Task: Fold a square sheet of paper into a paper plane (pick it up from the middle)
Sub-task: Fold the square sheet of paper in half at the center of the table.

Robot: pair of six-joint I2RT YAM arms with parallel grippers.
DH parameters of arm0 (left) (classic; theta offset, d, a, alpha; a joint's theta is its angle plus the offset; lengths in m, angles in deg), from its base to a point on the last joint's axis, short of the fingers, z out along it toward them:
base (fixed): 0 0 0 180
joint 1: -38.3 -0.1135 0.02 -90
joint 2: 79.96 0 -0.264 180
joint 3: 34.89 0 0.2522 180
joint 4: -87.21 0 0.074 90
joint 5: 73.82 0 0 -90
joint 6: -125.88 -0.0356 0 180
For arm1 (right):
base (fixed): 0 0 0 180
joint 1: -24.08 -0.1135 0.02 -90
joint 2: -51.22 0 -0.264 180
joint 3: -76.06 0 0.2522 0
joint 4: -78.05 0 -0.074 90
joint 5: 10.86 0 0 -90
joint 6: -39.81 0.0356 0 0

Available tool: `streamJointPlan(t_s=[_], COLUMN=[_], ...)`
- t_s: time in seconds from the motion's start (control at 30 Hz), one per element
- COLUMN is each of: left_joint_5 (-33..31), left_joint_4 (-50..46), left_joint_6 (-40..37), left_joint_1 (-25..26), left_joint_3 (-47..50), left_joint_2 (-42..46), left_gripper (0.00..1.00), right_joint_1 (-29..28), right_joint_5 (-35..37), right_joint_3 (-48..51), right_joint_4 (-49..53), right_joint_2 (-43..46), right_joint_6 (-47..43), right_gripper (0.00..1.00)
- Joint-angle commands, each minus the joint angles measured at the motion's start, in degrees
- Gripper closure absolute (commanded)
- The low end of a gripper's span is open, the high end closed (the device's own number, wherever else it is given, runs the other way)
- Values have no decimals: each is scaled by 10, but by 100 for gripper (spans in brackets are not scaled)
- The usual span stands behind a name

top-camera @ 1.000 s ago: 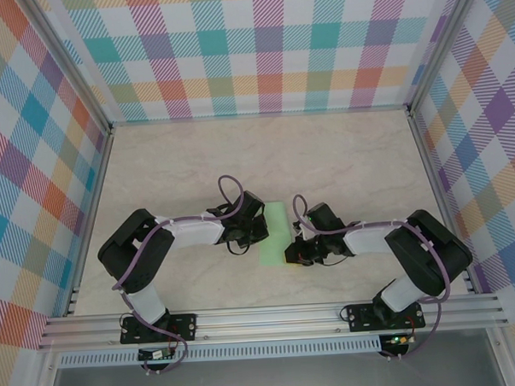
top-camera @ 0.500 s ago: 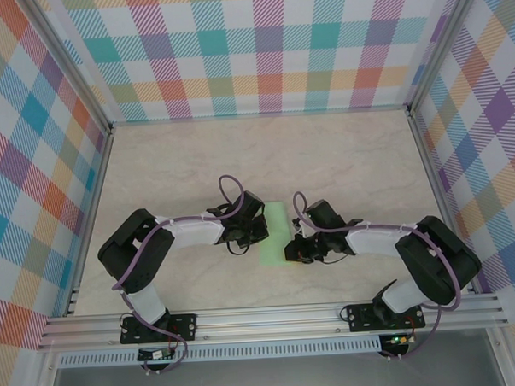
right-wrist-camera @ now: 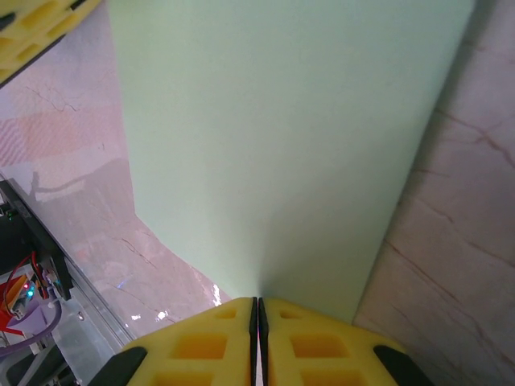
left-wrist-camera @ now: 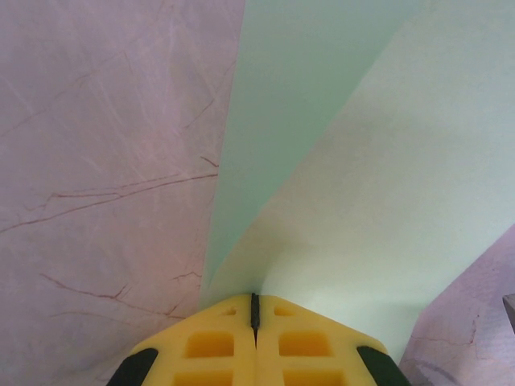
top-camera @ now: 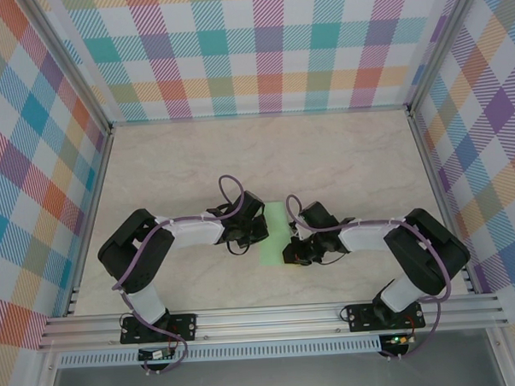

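The square sheet of paper (top-camera: 277, 231) lies folded into a narrow pale green strip on the marble table, between the two grippers. My left gripper (top-camera: 264, 230) is at its left edge. In the left wrist view a lighter upper layer of paper (left-wrist-camera: 378, 177) curls up over a darker layer (left-wrist-camera: 273, 96) and runs into the shut yellow fingers (left-wrist-camera: 217, 342). My right gripper (top-camera: 291, 245) is at the strip's near right edge. In the right wrist view the sheet (right-wrist-camera: 282, 145) spreads flat ahead, and its near edge meets the slit between the slightly open fingers (right-wrist-camera: 314, 342).
Bare marble table (top-camera: 350, 163) surrounds the paper, with plaid walls on three sides. An aluminium rail (top-camera: 271, 316) with both arm bases runs along the near edge. The left gripper's yellow finger (right-wrist-camera: 36, 32) shows across the paper in the right wrist view.
The right arm's elbow swung outward and back, and its gripper shifted slightly at the paper's edge. The left arm and the paper have stayed put.
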Motion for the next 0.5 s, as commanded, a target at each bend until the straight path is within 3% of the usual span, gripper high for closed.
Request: streamJointPlan(t_s=[0.0,0.17,0.47], left_joint_5=[-16,-17,-16], left_joint_4=[-60,-62,-59], left_joint_6=[-11,-12,-10], left_joint_1=[9,9,9], left_joint_3=[21,21,24], left_joint_2=[-10,-11,-13], left_gripper=[100,100,100], right_joint_1=[-3,58,97], right_joint_5=[2,-1,-43], right_joint_3=[-23,-51,-119], right_joint_4=[28,17,-6], right_joint_2=[34,80,-29], right_joint_6=[-11,-7,-33], right_gripper=[88,89,90])
